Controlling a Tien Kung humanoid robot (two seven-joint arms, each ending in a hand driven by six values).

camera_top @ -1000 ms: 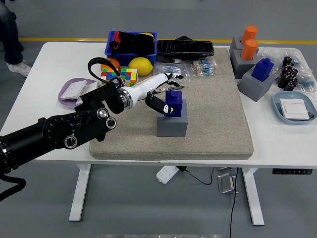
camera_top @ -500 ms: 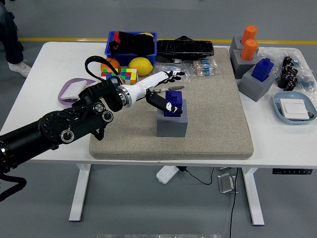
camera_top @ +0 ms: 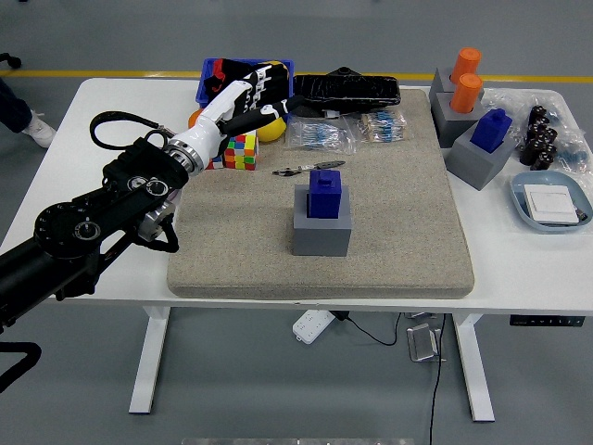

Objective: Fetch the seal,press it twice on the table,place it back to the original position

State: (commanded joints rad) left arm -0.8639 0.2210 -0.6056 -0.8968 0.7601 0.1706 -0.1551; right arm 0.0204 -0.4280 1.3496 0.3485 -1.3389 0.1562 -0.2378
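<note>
A blue seal (camera_top: pixel 325 192) stands upright in its grey block holder (camera_top: pixel 321 227) in the middle of the beige mat (camera_top: pixel 408 232). My left hand (camera_top: pixel 245 97) is white with black fingertips, raised up and to the left of the seal, over the yellow lemon (camera_top: pixel 270 126) and the colour cube (camera_top: pixel 240 148). Its fingers are spread and hold nothing. It is well apart from the seal. The right arm does not show.
A blue bin (camera_top: pixel 243 80) and black tray (camera_top: pixel 346 89) sit at the back. At right are grey holders with orange seals (camera_top: pixel 466 79) and another blue seal (camera_top: pixel 490 130), plus a blue dish (camera_top: pixel 550 201). A purple dish (camera_top: pixel 134 169) lies left. A person's leg (camera_top: pixel 17 107) shows top left.
My left hand has let go of the blue seal and pulled back up and left, away from the holder. The seal stays in its holder.
</note>
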